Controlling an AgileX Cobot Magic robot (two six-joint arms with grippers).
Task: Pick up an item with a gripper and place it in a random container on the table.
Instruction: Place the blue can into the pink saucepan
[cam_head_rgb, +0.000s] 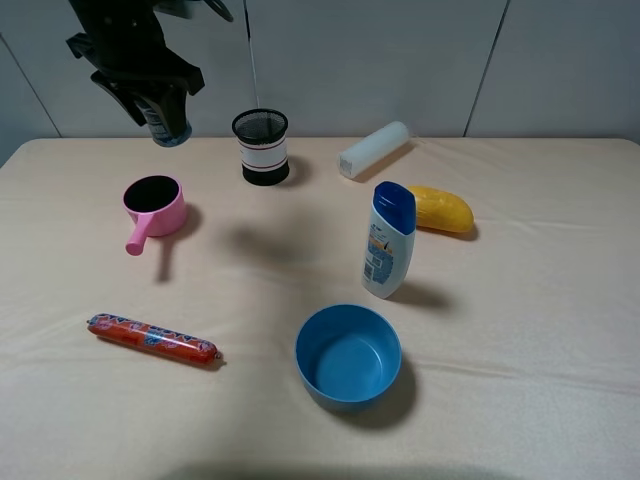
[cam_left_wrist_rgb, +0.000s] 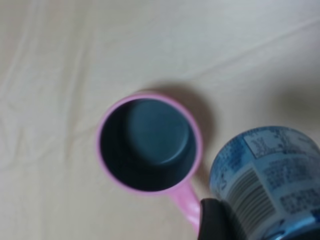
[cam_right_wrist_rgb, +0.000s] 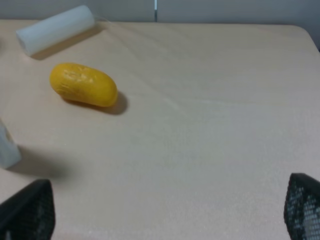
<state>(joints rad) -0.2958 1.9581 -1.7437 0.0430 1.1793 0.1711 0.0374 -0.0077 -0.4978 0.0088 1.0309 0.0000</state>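
Note:
My left gripper (cam_head_rgb: 158, 100) is shut on the dark jar with a blue label (cam_head_rgb: 168, 126) and holds it high above the table's far left. The pink saucepan (cam_head_rgb: 172, 214) stands on the beige cloth table (cam_head_rgb: 520, 300) below and slightly in front of the jar, handle toward the front. In the left wrist view the jar (cam_left_wrist_rgb: 270, 175) hangs beside the saucepan's rim (cam_left_wrist_rgb: 150, 96), one black finger (cam_left_wrist_rgb: 215, 220) on it; the pan's dark inside is empty. My right gripper (cam_right_wrist_rgb: 165, 215) is open and empty over bare cloth; it is out of the exterior view.
A black mesh cup (cam_head_rgb: 262, 146), a white cylinder (cam_head_rgb: 373, 148), a yellow oblong object (cam_head_rgb: 442, 209), a white-and-blue shampoo bottle (cam_head_rgb: 388, 240), a blue bowl (cam_head_rgb: 348, 358) and a red sausage (cam_head_rgb: 152, 338) lie on the table.

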